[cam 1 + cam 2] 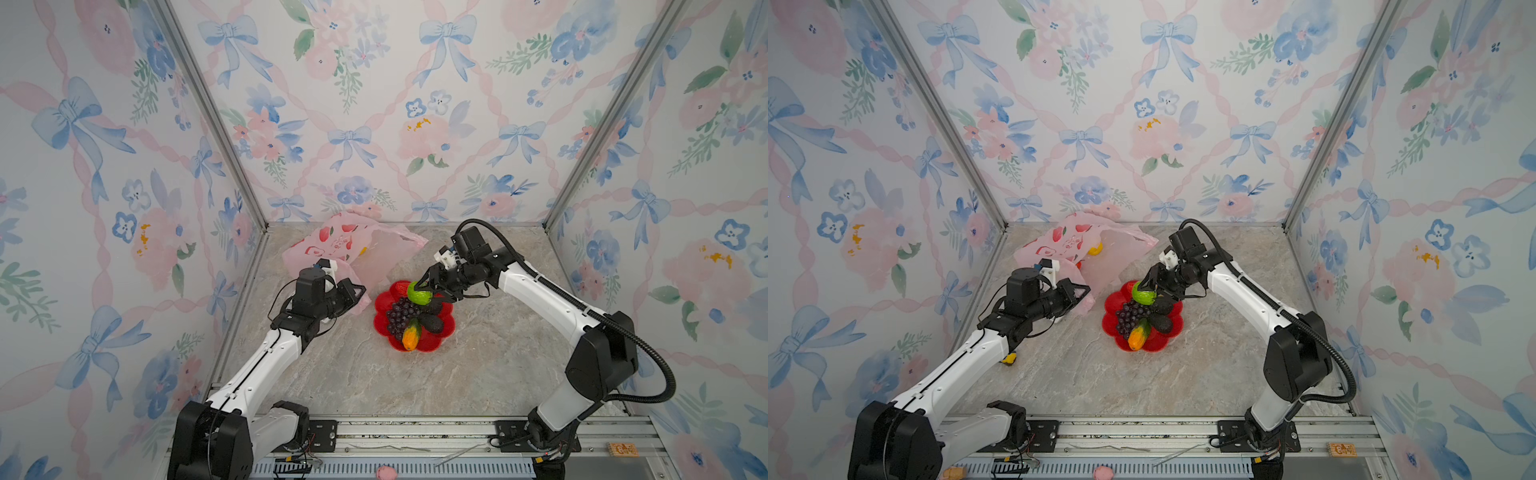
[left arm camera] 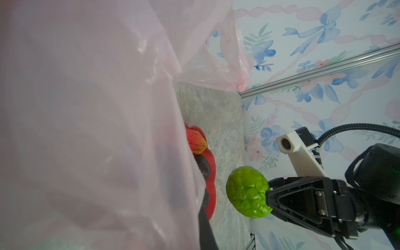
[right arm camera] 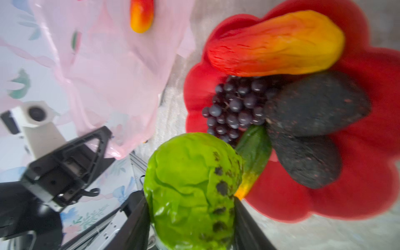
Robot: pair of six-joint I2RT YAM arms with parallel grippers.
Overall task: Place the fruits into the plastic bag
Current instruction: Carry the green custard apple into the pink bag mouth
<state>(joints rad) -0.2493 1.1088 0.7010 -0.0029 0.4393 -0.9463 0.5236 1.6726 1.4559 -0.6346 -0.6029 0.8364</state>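
My right gripper is shut on a bumpy green round fruit, held just above the far rim of the red plate. On the plate lie a purple grape bunch, two blackish ovals, a red-yellow mango and a green-orange fruit. The pink plastic bag lies at the back left. My left gripper is shut on its near edge. A yellow fruit shows inside.
Floral walls with metal corner posts close the back and sides. A metal rail runs along the front edge. A small yellow object lies beside my left forearm. A pink item sits below the rail.
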